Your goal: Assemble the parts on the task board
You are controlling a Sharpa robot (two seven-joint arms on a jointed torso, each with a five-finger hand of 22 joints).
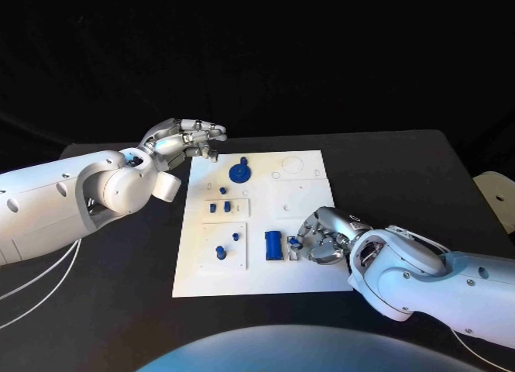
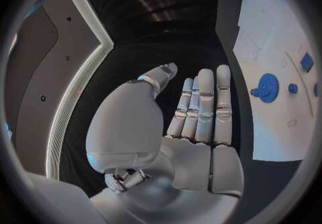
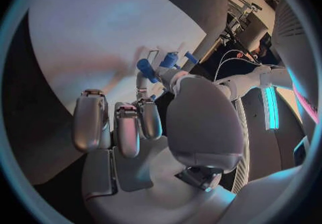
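While left hand point(image 1: 188, 139) hovers flat, fingers straight and empty, right hand point(image 1: 324, 236) pinches a blue part point(image 3: 147, 68) over the task board point(image 1: 307, 275).

Head overhead — wrists close behind hands.

No readable text, labels, brands or numbers anywhere. Only faint engraved outlines, circles and rectangles, on the flat white rectangular task board point(image 1: 307, 225); possibly tiny markings among them, too small to tell. Nothing printed on the small blue plastic parts point(image 1: 272, 245) either.
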